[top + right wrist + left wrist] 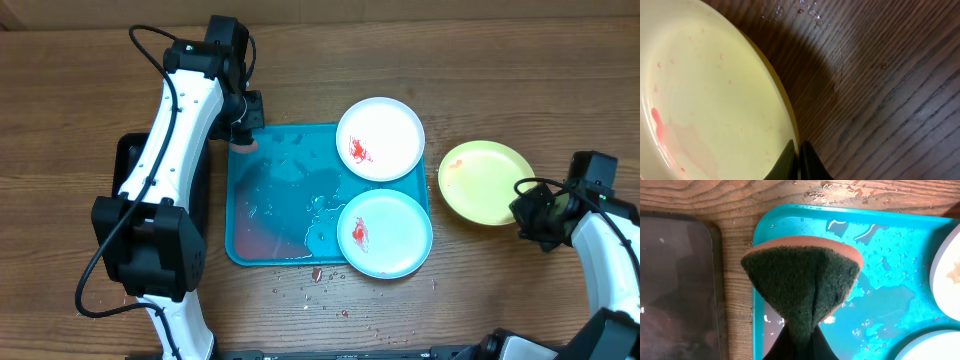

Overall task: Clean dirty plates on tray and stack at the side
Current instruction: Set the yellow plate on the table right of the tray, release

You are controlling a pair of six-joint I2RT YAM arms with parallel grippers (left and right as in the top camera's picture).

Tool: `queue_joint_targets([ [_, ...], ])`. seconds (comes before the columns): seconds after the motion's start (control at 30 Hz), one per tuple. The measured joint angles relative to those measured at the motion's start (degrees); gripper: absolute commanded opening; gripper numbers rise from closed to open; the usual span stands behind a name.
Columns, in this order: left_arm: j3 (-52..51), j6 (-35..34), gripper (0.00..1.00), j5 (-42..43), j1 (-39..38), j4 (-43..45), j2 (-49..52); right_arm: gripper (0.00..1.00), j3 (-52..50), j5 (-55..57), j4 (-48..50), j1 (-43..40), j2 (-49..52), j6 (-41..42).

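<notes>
The turquoise tray (270,200) lies mid-table, wet inside. Two white plates with red sauce smears sit along its right side, one at the back (380,138) and one at the front (385,232). My left gripper (240,140) hangs over the tray's back left corner (785,217). It is shut (800,335) on a sponge (802,280) that has a dark green scrub face and an orange body. The yellow-green plate (485,182) is held over the table right of the tray, with a faint red smear (657,125). My right gripper (527,200) is shut on its right rim (799,150).
A narrow black tray (125,180) lies left of the turquoise one, partly under my left arm, and fills the left of the left wrist view (675,290). Water drops and red specks (315,275) dot the wood in front of the tray.
</notes>
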Motion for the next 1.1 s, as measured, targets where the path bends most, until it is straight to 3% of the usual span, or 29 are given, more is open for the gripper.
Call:
queue_joint_targets([
  [0.3, 0.0, 0.0, 0.04, -0.02, 0.0, 0.11, 0.0, 0.05, -0.52, 3.23, 5.51, 0.0, 4.15, -0.26],
  [0.37, 0.0, 0.0, 0.04, 0.0, 0.0, 0.15, 0.0, 0.12, -0.52, 3.54, 6.62, 0.0, 5.05, -0.2],
  [0.43, 0.0, 0.0, 0.04, 0.0, 0.0, 0.15, 0.0, 0.29, -0.52, 3.67, 6.6, 0.0, 5.62, -0.22],
  [0.5, 0.0, 0.0, 0.04, 0.0, 0.0, 0.15, 0.0, 0.33, -0.52, 3.8, 6.08, 0.04, 5.86, -0.35],
  [0.63, 0.0, 0.0, 0.04, 0.0, 0.0, 0.31, 0.0, 0.34, -0.37, 1.46, 3.45, 0.07, 5.88, -1.55],
  [0.87, 0.0, 0.0, 0.04, 0.0, 0.0, 0.33, 0.0, 0.34, 5.64, -7.13, -10.21, 0.63, 4.24, -7.48],
  [1.1, 0.0, 0.0, 0.04, 0.0, 0.0, 0.33, 0.0, 0.34, 6.82, -13.05, -17.99, 8.46, 0.76, -13.79],
])
